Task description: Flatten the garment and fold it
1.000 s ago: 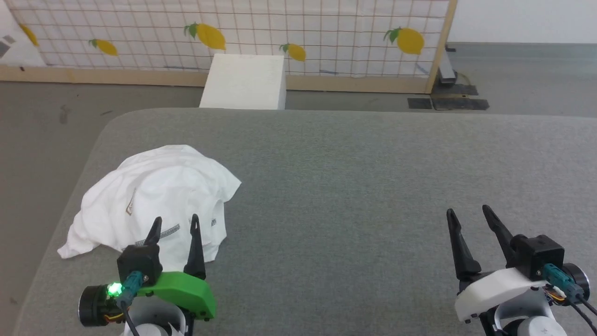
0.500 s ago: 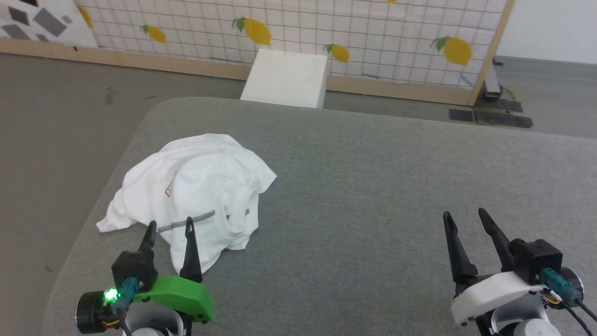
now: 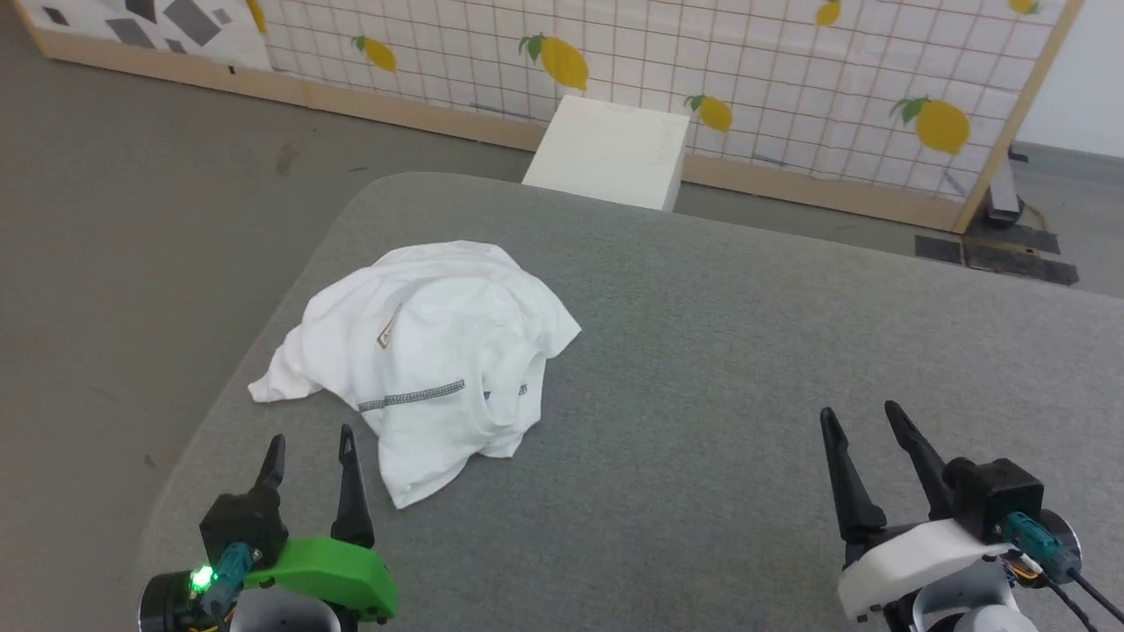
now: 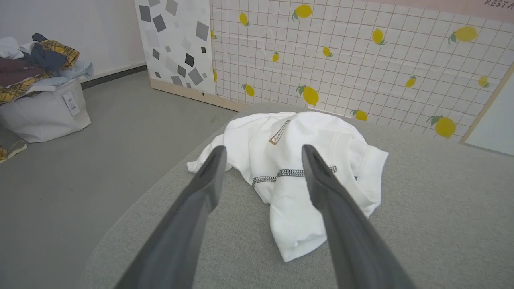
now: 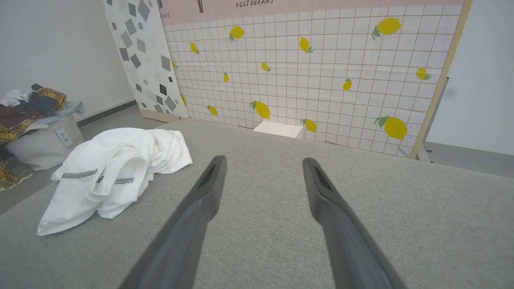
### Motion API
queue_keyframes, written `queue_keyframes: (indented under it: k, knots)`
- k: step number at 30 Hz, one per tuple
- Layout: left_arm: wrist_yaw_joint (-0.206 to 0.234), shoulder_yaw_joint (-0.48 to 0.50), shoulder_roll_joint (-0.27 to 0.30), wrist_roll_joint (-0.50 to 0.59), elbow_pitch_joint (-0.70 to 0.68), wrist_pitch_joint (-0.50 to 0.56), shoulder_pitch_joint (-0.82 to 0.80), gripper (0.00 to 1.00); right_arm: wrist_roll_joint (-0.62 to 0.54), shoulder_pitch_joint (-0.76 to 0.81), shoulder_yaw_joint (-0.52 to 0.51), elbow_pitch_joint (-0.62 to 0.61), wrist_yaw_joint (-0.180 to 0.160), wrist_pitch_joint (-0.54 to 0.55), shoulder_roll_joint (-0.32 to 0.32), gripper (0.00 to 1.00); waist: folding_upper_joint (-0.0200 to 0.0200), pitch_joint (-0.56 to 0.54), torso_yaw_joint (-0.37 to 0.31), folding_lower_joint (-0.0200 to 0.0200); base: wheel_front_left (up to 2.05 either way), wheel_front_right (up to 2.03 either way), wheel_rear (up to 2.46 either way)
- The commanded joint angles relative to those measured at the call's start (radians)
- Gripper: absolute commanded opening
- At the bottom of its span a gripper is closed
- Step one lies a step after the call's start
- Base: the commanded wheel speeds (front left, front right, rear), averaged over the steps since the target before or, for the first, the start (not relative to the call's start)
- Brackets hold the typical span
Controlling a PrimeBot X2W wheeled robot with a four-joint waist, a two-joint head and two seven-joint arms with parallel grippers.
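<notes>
A grey fabric-covered tabletop (image 3: pixel 746 351) with a rounded corner stands before a partition (image 3: pixel 790 79) of white grid print dotted with lemons. A rigid white box (image 3: pixel 610 154) sits on the floor at 12 o'clock, between the tabletop's far edge and the partition. The garment (image 3: pixel 439 351), a white T-shirt, lies crumpled in a heap on the tabletop's left part, toward 10 o'clock in the head view, near the rounded corner. The left end effector (image 3: pixel 311 436) sits at 7 o'clock, spread wide with nothing between its fingers. The heap's nearest fold lies just beside it at 1 o'clock, apart from the fingers. The right end effector (image 3: pixel 859 410), at 5 o'clock, is likewise spread and empty above the tabletop, well apart from the garment. The left wrist view brings the small reddish print (image 4: pixel 280 132) and the dark dotted stitching (image 4: pixel 293 173) up close. Both wrist views take in a pale bag (image 4: pixel 44 112) heaped with mixed clothes on the floor at 9 o'clock.
</notes>
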Motion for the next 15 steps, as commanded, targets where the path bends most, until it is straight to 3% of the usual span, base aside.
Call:
queue_keyframes:
  k: [1, 15]
  knots:
    - [0.009, -0.001, -0.003, -0.008, 0.006, -0.011, 0.016, 1.00, 0.010, 0.014, 0.001, 0.007, -0.001, -0.013, 0.000, 1.00, 0.0000, -0.001, 0.015, 0.0000, 0.00, 0.00, 0.00]
    - [0.027, -0.003, -0.003, -0.036, 0.020, -0.039, 0.022, 1.00, 0.025, 0.013, 0.008, 0.039, -0.001, -0.042, 0.000, 1.00, 0.0000, -0.001, 0.069, 0.0000, 0.00, 0.00, 0.00]
